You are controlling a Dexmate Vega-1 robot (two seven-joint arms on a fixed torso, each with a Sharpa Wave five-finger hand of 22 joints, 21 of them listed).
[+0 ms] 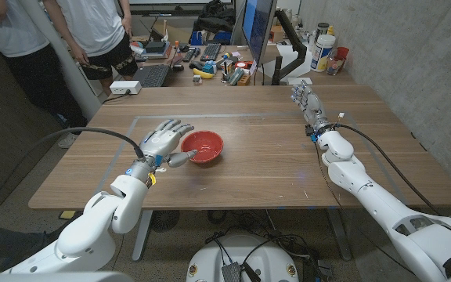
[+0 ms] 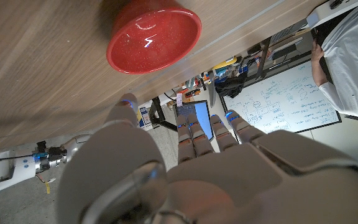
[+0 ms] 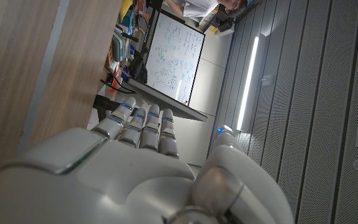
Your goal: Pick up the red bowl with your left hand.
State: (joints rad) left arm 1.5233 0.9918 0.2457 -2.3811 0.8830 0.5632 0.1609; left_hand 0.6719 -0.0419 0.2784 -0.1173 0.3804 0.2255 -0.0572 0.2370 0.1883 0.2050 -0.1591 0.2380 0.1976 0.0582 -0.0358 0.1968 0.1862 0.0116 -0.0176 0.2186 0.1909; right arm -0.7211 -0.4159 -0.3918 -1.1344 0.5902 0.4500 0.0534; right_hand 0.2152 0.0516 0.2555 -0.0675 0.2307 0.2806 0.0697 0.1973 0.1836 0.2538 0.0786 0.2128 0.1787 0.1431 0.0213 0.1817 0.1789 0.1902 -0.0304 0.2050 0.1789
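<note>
Head view, left robot hand (image 1: 161, 140) beside red bowl (image 1: 202, 146)

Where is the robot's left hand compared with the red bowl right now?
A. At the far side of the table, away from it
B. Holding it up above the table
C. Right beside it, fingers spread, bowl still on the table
C: the left hand is open next to the red bowl, which sits on the table.

The bowl (image 2: 154, 37) is cut off at the top edge of the left wrist view. At the upper left of the head view, the people (image 1: 61, 31) are cut off above the chest. The desk things (image 1: 210, 63) behind the table are too small to tell.
</note>
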